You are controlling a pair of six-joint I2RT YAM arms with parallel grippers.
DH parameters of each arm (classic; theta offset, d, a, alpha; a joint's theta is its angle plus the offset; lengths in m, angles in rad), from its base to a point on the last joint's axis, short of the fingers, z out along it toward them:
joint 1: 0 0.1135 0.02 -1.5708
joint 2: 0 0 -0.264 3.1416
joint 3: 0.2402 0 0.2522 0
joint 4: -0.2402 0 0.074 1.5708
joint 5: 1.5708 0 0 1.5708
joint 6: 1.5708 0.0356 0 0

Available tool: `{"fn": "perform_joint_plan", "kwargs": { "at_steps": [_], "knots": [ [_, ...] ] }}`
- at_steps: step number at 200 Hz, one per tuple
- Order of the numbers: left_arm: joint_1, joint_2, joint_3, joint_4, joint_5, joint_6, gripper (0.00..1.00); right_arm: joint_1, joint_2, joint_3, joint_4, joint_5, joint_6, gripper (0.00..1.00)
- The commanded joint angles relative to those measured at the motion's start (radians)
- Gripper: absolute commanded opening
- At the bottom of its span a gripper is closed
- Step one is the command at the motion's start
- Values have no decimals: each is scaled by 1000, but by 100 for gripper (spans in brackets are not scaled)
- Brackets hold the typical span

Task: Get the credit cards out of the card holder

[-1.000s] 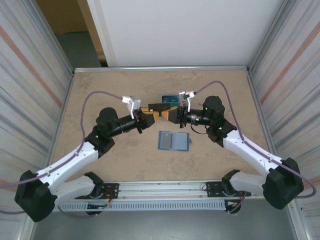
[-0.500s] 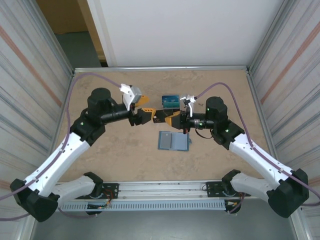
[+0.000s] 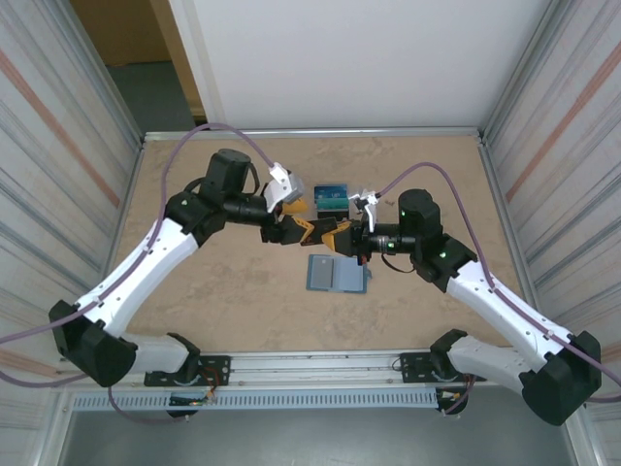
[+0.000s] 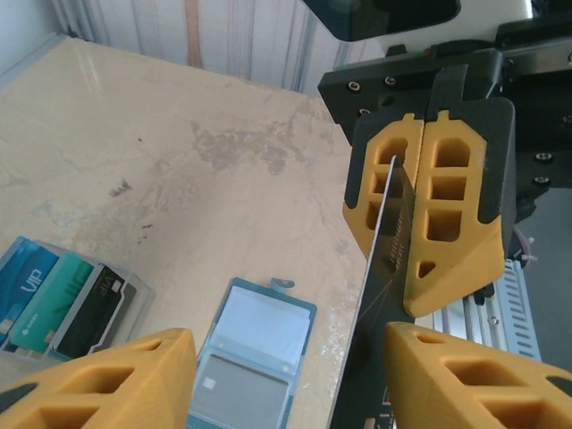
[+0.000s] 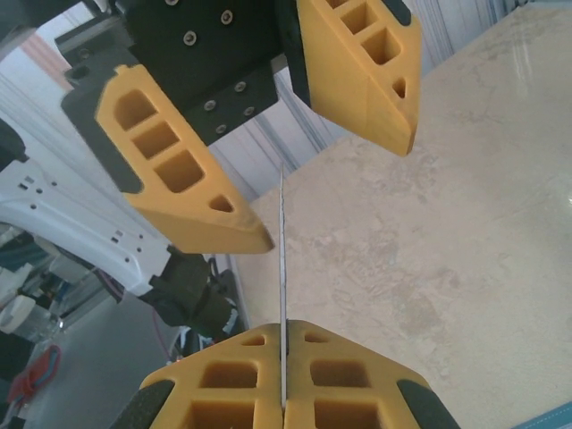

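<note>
Both arms reach inward over mid-table, the right gripper (image 3: 337, 236) pinching a credit card (image 4: 380, 268) edge-on, the left gripper (image 3: 297, 231) parted on either side of it.

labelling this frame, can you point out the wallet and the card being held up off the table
wallet (image 3: 338, 274), top view, middle of its open inner side
held card (image 4: 366, 357), left wrist view, dark face near its lower end
</note>
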Motion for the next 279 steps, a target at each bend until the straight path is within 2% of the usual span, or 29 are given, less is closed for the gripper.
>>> {"fn": "perform_joint_plan", "kwargs": {
  "at_steps": [1, 23, 30, 40, 51, 59, 82, 105, 120, 129, 171, 200, 279],
  "knots": [
    [-8, 27, 45, -68, 73, 71, 42, 8, -17, 39, -19, -15, -29, 0],
    [-10, 60, 65, -94, 95, 103, 10, 6, -22, 38, -30, 22, -32, 0],
    [-10, 68, 70, -96, 93, 111, 0, 5, -26, 38, -40, 48, -31, 5],
    [-9, 79, 72, -89, 81, 134, 0, 0, -31, 38, -59, 107, -27, 18],
    [-9, 93, 73, -73, 40, 162, 0, -3, -31, 41, -98, 188, -25, 46],
    [-7, 106, 74, -50, -3, 181, 0, -5, -56, 44, -135, 253, -23, 58],
    [13, 176, 95, 5, -67, 286, 0, -11, -78, 43, -234, 430, -13, 72],
    [30, 264, 105, 97, -104, 405, 0, -22, -105, 26, -291, 556, 28, 85],
    [42, 333, 119, 168, -93, 453, 0, -32, -128, 8, -307, 622, 59, 92],
    [48, 380, 143, 189, -82, 475, 0, -38, -144, 1, -320, 669, 81, 100],
    [53, 606, 306, 169, -75, 551, 0, -83, -215, -38, -343, 771, 167, 99],
    [56, 715, 404, 96, -83, 583, 0, -94, -261, -42, -381, 848, 207, 99],
    [63, 769, 428, 23, -87, 574, 0, -107, -301, -72, -407, 896, 239, 99]
  ]
}}
